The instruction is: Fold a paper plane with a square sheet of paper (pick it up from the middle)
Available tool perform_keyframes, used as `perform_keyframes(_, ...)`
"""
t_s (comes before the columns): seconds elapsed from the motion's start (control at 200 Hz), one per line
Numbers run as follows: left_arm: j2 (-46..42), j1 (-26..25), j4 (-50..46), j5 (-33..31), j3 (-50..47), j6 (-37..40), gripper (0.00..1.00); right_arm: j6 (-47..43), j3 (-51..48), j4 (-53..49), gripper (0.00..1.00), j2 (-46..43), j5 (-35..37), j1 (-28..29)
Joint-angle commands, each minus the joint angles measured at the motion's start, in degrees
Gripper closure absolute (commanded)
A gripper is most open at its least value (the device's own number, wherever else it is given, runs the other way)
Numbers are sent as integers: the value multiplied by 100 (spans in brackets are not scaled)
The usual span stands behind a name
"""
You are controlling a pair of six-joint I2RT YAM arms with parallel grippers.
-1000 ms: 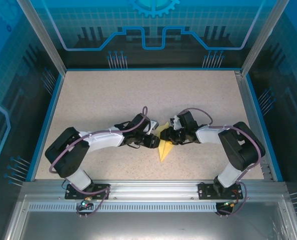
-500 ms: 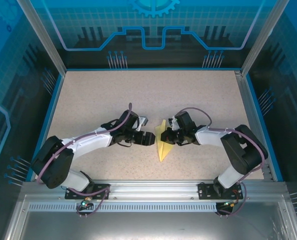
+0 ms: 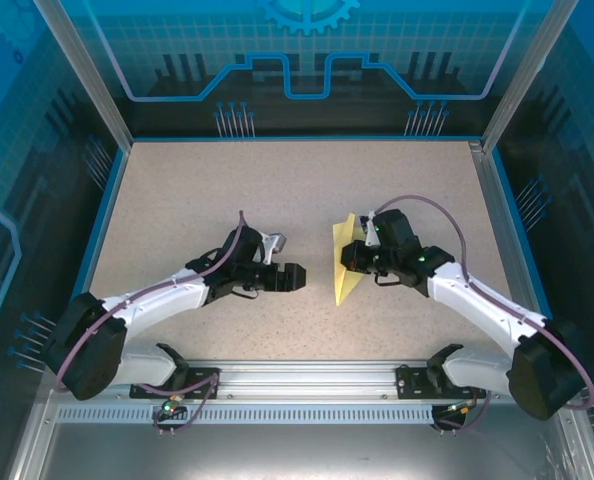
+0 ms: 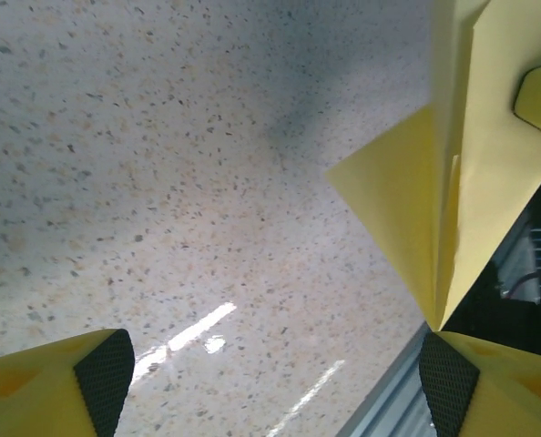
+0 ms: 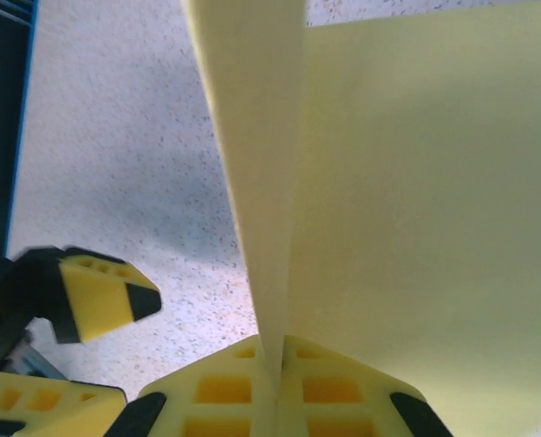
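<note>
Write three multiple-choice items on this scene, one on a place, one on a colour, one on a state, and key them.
1. Where is the paper plane?
A. At the far left corner
B. Near the middle of the table, at the right hand
C. At the near right corner

2. What colour is the paper plane?
A. White
B. Blue
C. Pale yellow

3. How does the left hand stand?
A. Open, holding nothing
B. Shut on the paper plane
C. Shut on nothing

Key:
1 B, the top view shows it pinched in the right hand near the middle of the table.
2 C, it shows pale yellow in all three views.
3 A, the left wrist view shows its jaws wide apart over bare table, the paper plane beyond them.
</note>
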Motion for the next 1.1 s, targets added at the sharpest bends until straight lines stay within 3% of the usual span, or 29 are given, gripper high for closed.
perform_keyframes(0.0,-358,20,1205,335,-364,-1150,15,354,-317,206,95,-224,-455,-245)
perform_keyframes(0.1,-641,-152,1867,131,-745,-1917,11,506,-369,395,95,-334,-652,-344)
perform_keyframes(0.27,-795,-798,2438,-433,-910,-2500,3,849,-471,967,95,-392,-1062,-499)
perform_keyframes(0.45,-358,-1038,3349,-372,-874,-2951,4,1263,-534,1595,95,-340,-1412,-554)
perform_keyframes(0.59,122,-1187,3542,-208,-583,-3020,6,1504,-552,1957,95,-286,-1593,-564)
perform_keyframes(0.84,521,-1193,4076,-72,-406,-3178,19,1703,-586,2241,95,-267,-1797,-572)
perform_keyframes(1.09,540,-1132,3941,32,-199,-2943,49,1762,-688,2368,95,-239,-1875,-619)
